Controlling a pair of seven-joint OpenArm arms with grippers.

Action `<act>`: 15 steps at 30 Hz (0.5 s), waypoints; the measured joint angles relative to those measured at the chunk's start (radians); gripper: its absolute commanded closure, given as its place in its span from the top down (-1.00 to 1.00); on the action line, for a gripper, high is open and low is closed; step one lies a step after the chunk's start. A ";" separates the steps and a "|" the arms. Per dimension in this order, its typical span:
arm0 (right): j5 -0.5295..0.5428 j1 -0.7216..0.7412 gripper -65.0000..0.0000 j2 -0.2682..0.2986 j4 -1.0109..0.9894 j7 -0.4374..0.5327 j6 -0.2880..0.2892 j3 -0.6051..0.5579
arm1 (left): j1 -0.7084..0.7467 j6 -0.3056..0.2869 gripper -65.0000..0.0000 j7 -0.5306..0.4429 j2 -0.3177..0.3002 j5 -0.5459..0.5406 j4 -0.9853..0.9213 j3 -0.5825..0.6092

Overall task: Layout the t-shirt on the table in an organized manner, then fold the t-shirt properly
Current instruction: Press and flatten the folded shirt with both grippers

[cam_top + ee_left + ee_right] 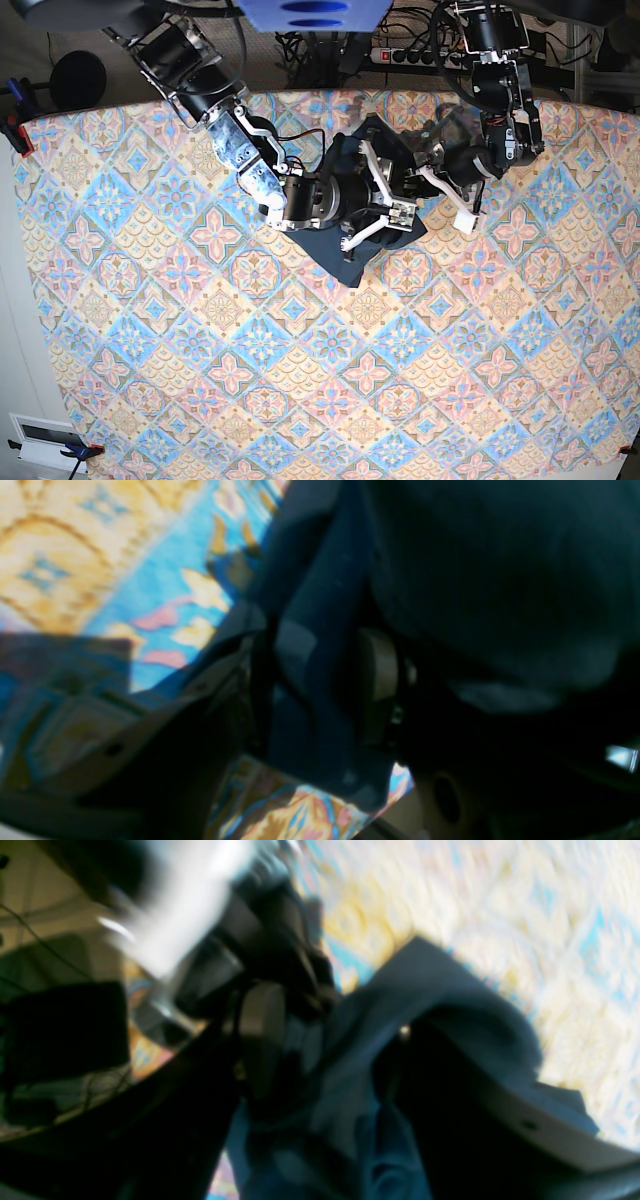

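Note:
The dark navy t-shirt lies bunched in a heap at the back middle of the patterned table. My right gripper reaches into the heap from the left. In the blurred right wrist view a fold of the t-shirt fills the gap between the jaws of that gripper and drapes over one finger. My left gripper is at the heap's right edge. In the left wrist view this gripper is part open around a thick fold of the t-shirt above the table. The white label is hidden.
A power strip with cables lies behind the table's back edge. Red clamps hold the cloth at the corners. A white box sits off the front left corner. Patterned cloth stretches bare across the front half.

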 measured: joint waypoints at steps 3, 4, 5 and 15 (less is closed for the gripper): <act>0.020 -0.003 -0.17 0.004 0.026 0.006 0.000 0.014 | 0.006 -0.001 -0.25 0.000 0.002 0.003 0.001 -0.026; 0.015 -0.005 -0.17 0.006 0.054 0.004 -0.006 0.016 | 0.012 -0.001 -0.25 0.000 0.005 0.002 0.001 -0.035; 0.018 -0.004 -0.17 0.007 0.081 0.006 -0.006 0.016 | 0.017 -0.002 -0.25 0.001 0.005 -0.002 0.003 -0.045; 0.019 -0.053 -0.25 0.011 0.147 0.004 -0.007 0.243 | 0.127 -0.001 -0.25 0.011 -0.077 -0.244 0.143 -0.180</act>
